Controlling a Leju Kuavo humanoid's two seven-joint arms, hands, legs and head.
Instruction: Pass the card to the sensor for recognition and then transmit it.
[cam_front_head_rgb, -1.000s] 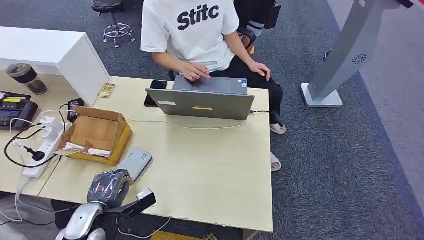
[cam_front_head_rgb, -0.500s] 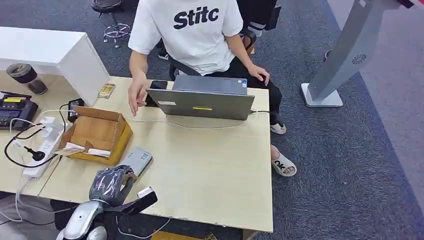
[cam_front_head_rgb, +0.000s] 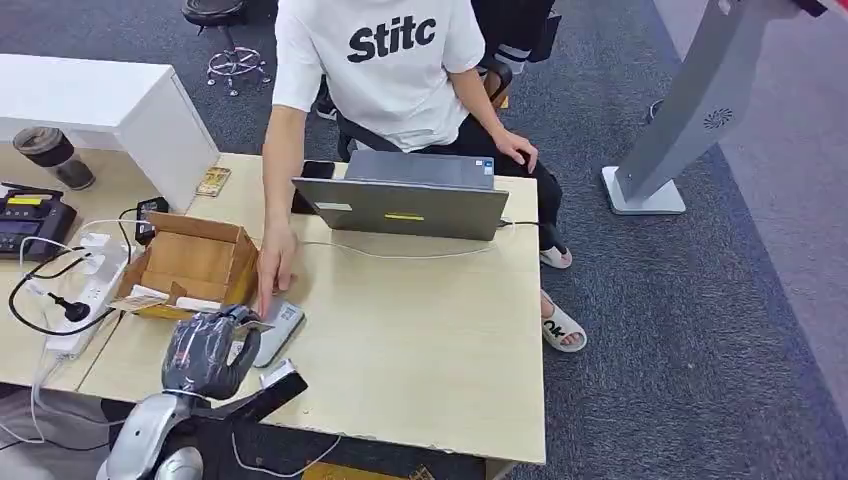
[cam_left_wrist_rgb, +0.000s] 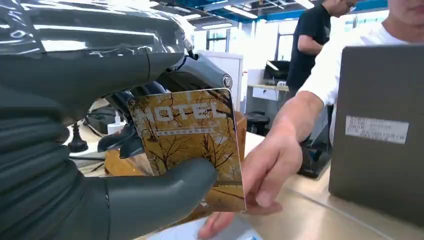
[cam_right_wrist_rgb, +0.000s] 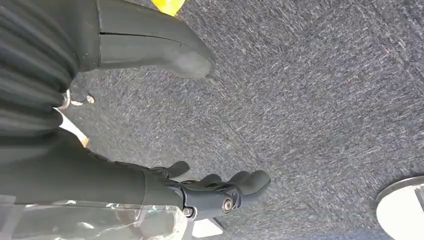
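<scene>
The left hand (cam_left_wrist_rgb: 115, 165) pinches a hotel key card (cam_left_wrist_rgb: 192, 145) between thumb and fingers, upright, printed face toward the wrist camera, just above the grey card sensor (cam_front_head_rgb: 272, 328) that lies beside the open cardboard box (cam_front_head_rgb: 195, 265) on the table (cam_front_head_rgb: 420, 340). A person's hand (cam_front_head_rgb: 273, 268) reaches down to the sensor's far end and, in the wrist view, sits just behind the card. To do this step well, I judge the card should be passed to the person's hand, held steady until taken, with the grip kept firm and clear of the person's fingers. The right hand (cam_right_wrist_rgb: 210, 192) hangs over the carpet, fingers loosely apart and holding nothing. Compared with half a second ago, the left hand has shifted toward the box and up off the sensor, and the person's arm has dropped from beside the laptop (cam_front_head_rgb: 405, 205) to the sensor.
</scene>
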